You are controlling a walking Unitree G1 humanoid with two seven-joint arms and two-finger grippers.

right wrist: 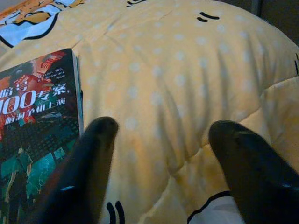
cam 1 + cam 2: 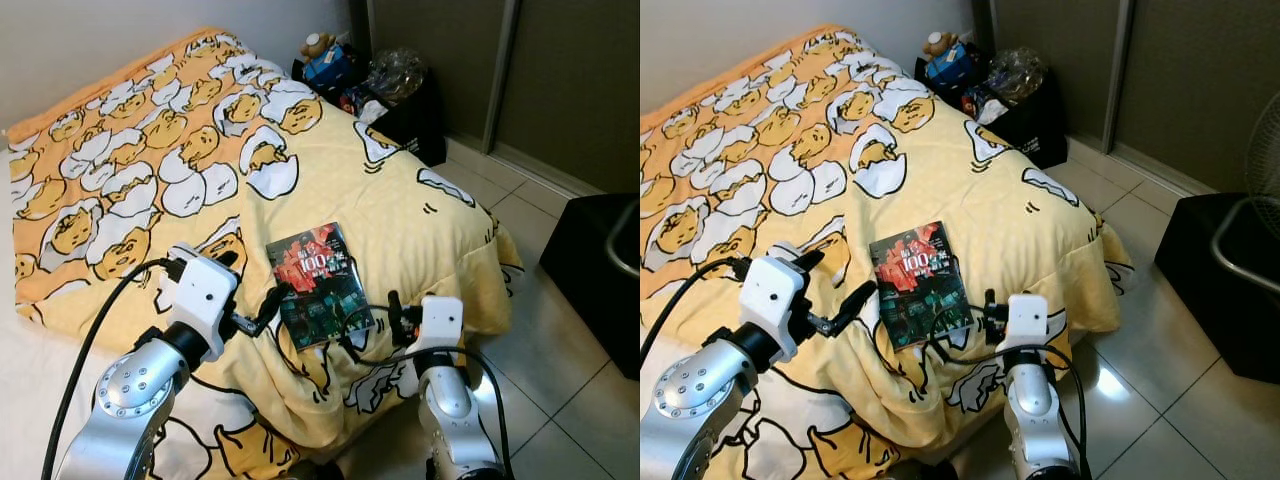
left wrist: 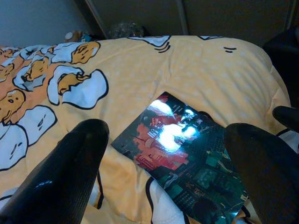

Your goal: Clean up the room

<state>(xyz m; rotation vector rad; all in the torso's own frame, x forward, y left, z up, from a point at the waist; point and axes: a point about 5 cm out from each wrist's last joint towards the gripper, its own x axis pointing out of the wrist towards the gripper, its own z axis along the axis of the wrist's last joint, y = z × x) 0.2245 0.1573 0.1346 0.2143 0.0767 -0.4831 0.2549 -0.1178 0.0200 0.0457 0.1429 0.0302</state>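
A dark book (image 2: 318,285) with a red and green cover lies flat on the yellow egg-print quilt (image 2: 400,210), near the bed's front corner. My left gripper (image 2: 255,287) hovers open just left of the book, its fingers pointing at it. In the left wrist view the book (image 3: 182,163) lies between and beyond the spread fingers (image 3: 79,163). My right gripper (image 2: 385,325) is open at the book's lower right corner, low over the quilt. In the right wrist view the book (image 1: 32,116) sits beside one finger (image 1: 93,154), with bare quilt between the two fingers.
A black bag (image 2: 410,110) stuffed with toys and plastic stands on the floor at the bed's far corner, by dark sliding doors. A black box (image 2: 600,270) and a fan (image 2: 1252,220) stand on the tiled floor to the right.
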